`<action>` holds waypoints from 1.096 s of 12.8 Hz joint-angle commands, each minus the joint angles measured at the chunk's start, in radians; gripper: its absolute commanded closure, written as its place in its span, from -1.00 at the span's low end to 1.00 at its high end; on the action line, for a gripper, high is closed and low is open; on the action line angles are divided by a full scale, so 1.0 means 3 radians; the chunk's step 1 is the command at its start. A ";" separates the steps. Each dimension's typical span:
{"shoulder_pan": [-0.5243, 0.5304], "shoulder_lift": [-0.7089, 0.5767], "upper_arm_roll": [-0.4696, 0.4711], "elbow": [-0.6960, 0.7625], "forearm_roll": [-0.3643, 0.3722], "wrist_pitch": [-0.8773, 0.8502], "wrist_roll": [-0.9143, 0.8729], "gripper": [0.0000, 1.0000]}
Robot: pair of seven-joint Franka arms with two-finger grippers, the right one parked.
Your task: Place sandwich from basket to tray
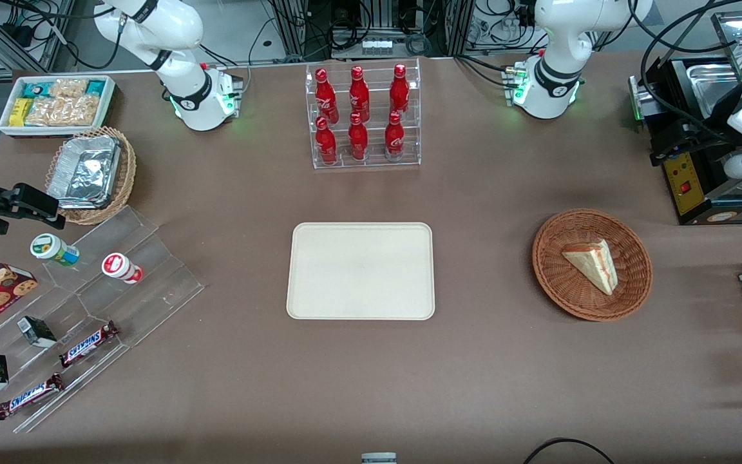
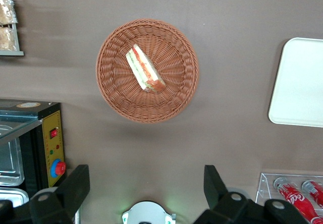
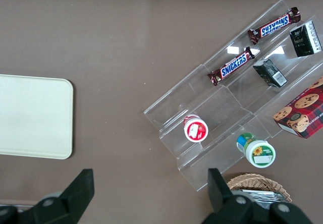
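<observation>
The sandwich, a pale bread wedge with red and green filling along its edge, lies in the round reddish-brown wicker basket toward the working arm's end of the table. The cream rectangular tray lies flat at the table's middle with nothing on it. My gripper hangs high above the bare table, farther from the front camera than the basket and well apart from it. It is open wide, and nothing is between its black fingers.
A clear rack of red bottles stands farther from the front camera than the tray. A black machine sits beside the basket, near the table's end. A clear stepped stand with snacks, a tan basket with foil and a white bin lie toward the parked arm's end.
</observation>
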 commanded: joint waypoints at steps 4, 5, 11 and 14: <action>0.0044 0.0132 0.0007 0.0106 0.0085 -0.0092 0.0017 -1.00; 0.0064 0.0239 0.0027 0.0096 0.0096 -0.0071 0.0001 -1.00; 0.0110 0.0771 0.0088 -0.0041 0.0270 0.0393 -0.0617 -1.00; 0.0172 0.0767 0.0150 -0.0480 0.0229 0.0862 -0.1004 -1.00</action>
